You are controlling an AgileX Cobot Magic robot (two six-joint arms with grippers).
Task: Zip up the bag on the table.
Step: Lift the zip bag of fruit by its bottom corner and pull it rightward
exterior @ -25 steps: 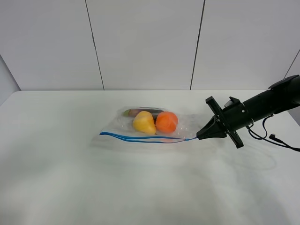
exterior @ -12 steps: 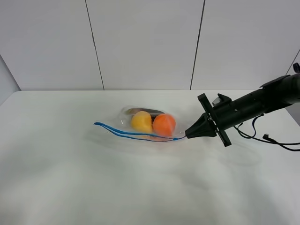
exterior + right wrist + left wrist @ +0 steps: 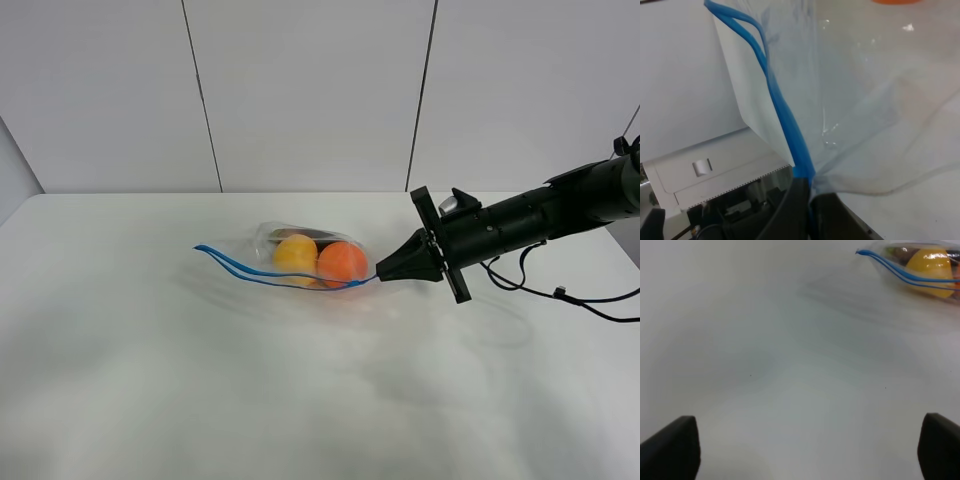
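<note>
The clear bag lies mid-table with a yellow fruit, an orange and a dark vegetable inside. Its blue zipper strip runs along the near edge, its two tracks apart at the left end. My right gripper is shut on the strip's right end and holds that end lifted; the right wrist view shows the strip pinched between the fingers. My left gripper is open, high over bare table, with the bag far ahead.
A white panelled wall stands behind the table. Black cables trail from the right arm onto the table at the right.
My right gripper has moved left and farther back, pulling the strip's end with it. The bag has bunched up and slid left; its strip now rises at both ends.
</note>
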